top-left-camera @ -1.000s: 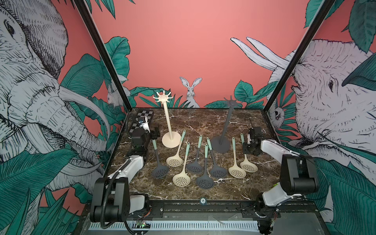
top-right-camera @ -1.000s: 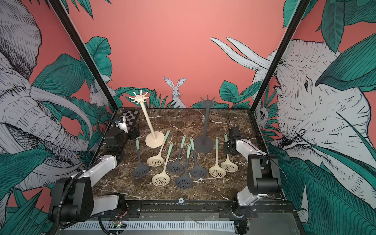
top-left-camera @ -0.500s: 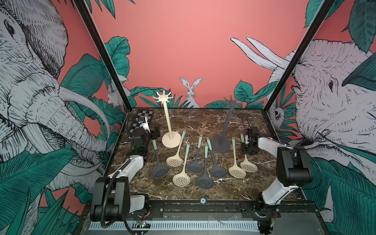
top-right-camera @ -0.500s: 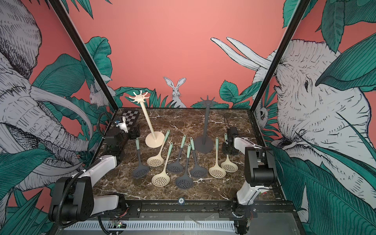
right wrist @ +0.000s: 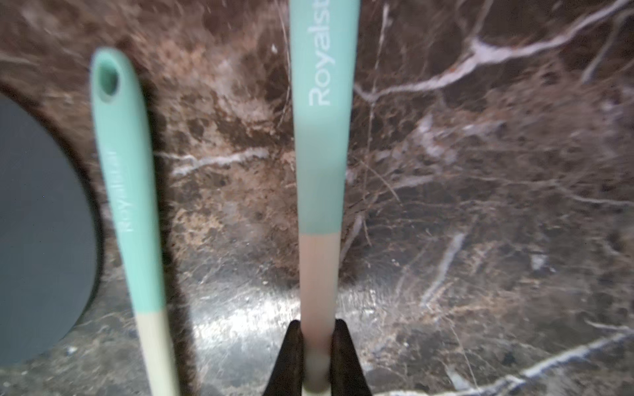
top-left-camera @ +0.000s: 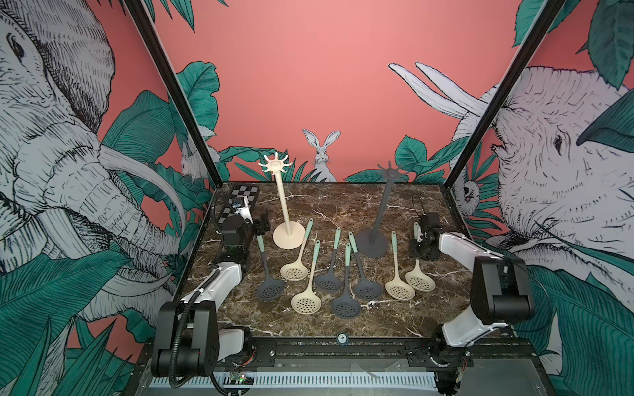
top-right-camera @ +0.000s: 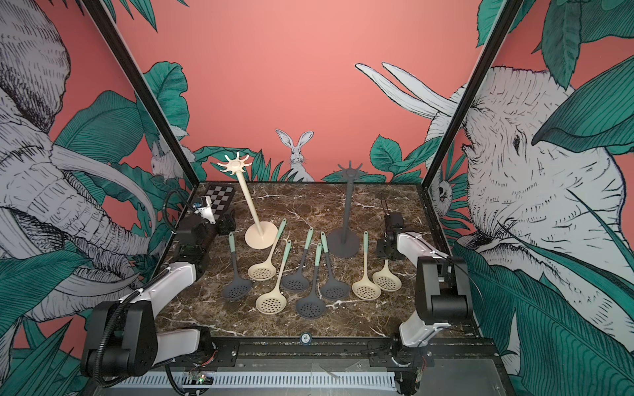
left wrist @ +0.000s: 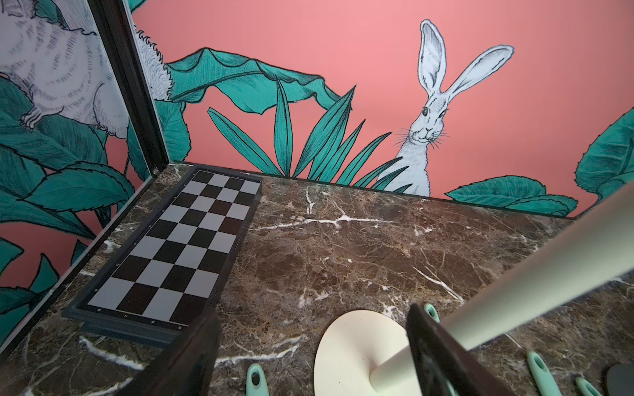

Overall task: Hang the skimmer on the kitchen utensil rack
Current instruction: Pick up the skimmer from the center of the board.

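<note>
Black-fingered right gripper [right wrist: 317,331]: closed tight on the pale shaft of the cream skimmer [right wrist: 320,171], just short of its mint grip, with contact on both sides. In both top views the skimmer's perforated bowl lies on the marble table [top-left-camera: 429,205], on the robot-base side of the gripper. Just beside the gripper, on its inward side, lies a second cream skimmer [right wrist: 127,171], apart from the fingers. Next past it stands the grey rack [top-left-camera: 372,241], upright. Left gripper [left wrist: 314,312]: jaws wide apart, nothing between them. The cream rack [left wrist: 356,346] stands just ahead of it, its pole passing close by one finger. A chessboard [left wrist: 178,247] lies farther off, toward the corner.
</note>
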Robot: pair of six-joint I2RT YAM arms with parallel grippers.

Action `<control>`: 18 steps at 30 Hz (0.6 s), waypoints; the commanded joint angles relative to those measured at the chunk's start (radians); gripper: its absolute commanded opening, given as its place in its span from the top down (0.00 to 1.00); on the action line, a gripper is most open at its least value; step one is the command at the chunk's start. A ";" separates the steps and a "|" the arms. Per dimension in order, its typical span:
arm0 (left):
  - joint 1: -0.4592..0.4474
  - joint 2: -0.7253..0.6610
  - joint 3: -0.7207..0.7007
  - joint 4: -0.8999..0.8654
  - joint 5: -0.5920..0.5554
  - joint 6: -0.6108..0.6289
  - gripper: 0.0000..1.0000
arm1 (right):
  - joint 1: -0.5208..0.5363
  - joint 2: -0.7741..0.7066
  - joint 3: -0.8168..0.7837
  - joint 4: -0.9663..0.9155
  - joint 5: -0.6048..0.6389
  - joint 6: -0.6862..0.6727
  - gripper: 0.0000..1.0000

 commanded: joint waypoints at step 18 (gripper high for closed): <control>-0.001 -0.088 0.064 -0.019 -0.001 0.003 0.13 | 0.007 -0.688 0.017 0.102 -0.170 -0.062 1.00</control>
